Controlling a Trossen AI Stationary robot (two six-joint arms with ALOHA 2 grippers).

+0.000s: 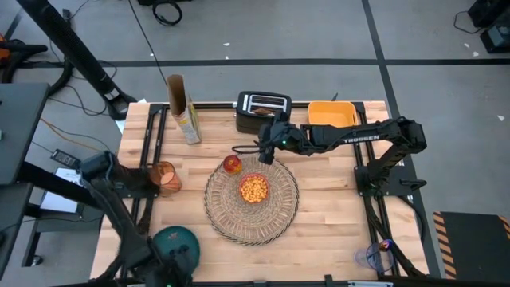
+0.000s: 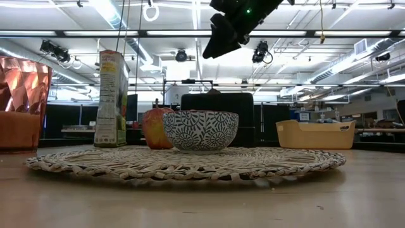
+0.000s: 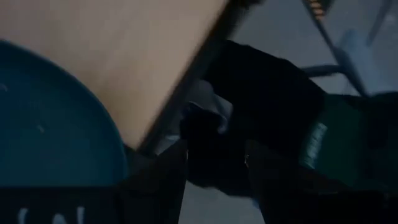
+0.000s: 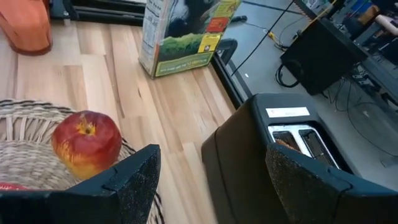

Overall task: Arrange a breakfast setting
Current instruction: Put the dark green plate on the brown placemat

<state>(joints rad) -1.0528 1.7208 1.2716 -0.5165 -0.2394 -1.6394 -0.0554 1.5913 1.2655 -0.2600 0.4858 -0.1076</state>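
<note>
The woven straw placemat (image 1: 251, 209) lies at the table's middle. On it stands the bowl (image 1: 254, 189), red inside and blue-patterned outside (image 2: 200, 130), holding yellow cereal. The red apple (image 1: 233, 164) rests on the mat's far rim (image 4: 87, 142). The orange cup (image 1: 166, 177) stands left of the mat. The teal plate (image 1: 175, 239) lies at the near left. A toast slice (image 4: 287, 144) sticks out of the toaster's slot. My right gripper (image 1: 267, 153) hovers open and empty between the apple and the toaster, well above the table (image 2: 221, 38). My left gripper (image 3: 217, 186) is beside the plate (image 3: 50, 124), fingers apart.
The black toaster (image 1: 263, 110) and the yellow-orange bin (image 1: 331, 114) stand at the far edge. A tall carton (image 1: 185, 119) stands at the far left. A small bluish thing (image 1: 373, 255) lies by the near right corner. Bare wood shows right of the mat.
</note>
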